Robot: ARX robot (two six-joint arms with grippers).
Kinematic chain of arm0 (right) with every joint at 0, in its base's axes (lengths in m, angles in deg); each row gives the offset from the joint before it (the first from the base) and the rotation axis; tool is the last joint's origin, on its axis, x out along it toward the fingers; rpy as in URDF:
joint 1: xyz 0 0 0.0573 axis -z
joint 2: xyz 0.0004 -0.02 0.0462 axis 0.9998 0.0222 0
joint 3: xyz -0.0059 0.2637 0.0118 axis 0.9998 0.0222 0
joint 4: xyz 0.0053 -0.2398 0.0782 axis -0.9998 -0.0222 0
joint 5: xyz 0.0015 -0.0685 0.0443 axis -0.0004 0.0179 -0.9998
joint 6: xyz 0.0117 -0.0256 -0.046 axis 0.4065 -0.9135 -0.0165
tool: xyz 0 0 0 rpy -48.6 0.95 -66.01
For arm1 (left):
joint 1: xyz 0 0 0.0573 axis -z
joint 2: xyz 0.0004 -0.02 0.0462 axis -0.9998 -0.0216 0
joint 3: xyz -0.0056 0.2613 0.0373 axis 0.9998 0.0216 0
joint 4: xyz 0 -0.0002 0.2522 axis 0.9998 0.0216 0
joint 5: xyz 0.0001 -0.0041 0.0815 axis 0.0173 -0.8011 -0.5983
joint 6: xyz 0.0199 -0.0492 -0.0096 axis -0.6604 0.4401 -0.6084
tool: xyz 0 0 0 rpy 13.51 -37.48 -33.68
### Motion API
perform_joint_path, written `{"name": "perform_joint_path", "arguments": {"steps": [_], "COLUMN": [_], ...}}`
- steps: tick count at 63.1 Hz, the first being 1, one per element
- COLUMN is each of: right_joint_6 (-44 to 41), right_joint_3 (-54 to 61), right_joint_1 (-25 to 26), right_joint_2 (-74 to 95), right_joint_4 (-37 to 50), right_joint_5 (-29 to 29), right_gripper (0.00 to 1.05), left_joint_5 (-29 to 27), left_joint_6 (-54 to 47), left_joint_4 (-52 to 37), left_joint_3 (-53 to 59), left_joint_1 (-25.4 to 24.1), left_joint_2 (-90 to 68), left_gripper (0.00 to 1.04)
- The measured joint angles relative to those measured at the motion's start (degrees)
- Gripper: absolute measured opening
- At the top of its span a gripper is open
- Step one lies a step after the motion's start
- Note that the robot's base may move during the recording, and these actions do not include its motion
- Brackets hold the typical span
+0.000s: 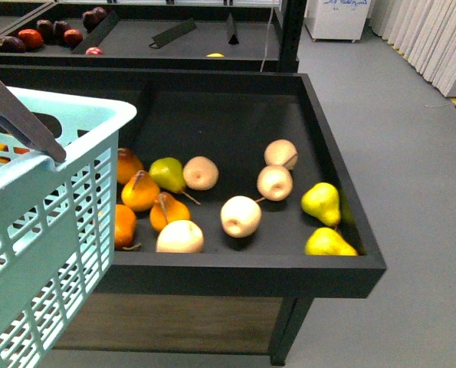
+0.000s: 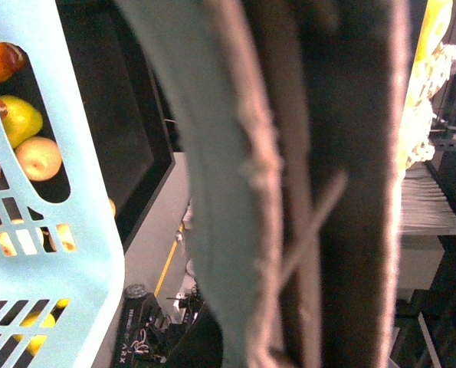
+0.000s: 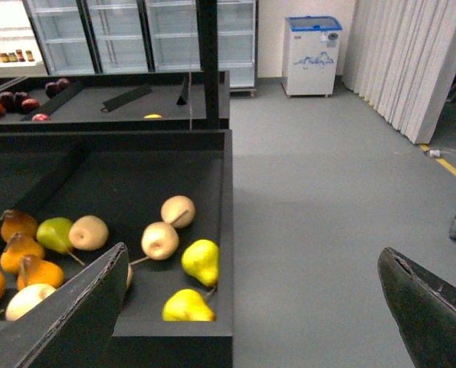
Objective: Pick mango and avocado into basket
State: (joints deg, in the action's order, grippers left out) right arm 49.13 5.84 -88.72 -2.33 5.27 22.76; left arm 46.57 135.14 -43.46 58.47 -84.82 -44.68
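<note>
Seen from my remote station, the basket [image 1: 36, 207] fills the left foreground, my left gripper's dark finger slanting over the rim, and closes off that side of the black bin [image 1: 243, 270]. Raised walls ring the bin, leaving its top open. Orange pears [image 1: 139, 192] crowd against the basket; pale fruits [image 1: 241, 216] and yellow pears [image 1: 321, 203] lie scattered with gaps between, bare bin bottom behind them. A dark post [image 1: 289, 34] stands beyond the far right corner. Open grey floor [image 1: 411, 169] stretches right, showing between the wide-spread fingers [image 3: 67, 314] of my right gripper [image 3: 254, 253]
</note>
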Motion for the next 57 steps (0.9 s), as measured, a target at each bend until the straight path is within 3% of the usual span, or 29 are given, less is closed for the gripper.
{"name": "perform_joint_path", "arguments": {"steps": [57], "right_joint_6": [0.02], "right_joint_3": [0.02], "right_joint_1": [0.0], "right_joint_2": [0.0], "right_joint_4": [-0.02], "right_joint_5": [0.07], "right_gripper": [0.96], "left_joint_5": [0.02], "left_joint_6": [0.04], "left_joint_4": [0.0], "left_joint_3": [0.0], "left_joint_1": [0.0], "left_joint_2": [0.0], "left_gripper": [0.06]}}
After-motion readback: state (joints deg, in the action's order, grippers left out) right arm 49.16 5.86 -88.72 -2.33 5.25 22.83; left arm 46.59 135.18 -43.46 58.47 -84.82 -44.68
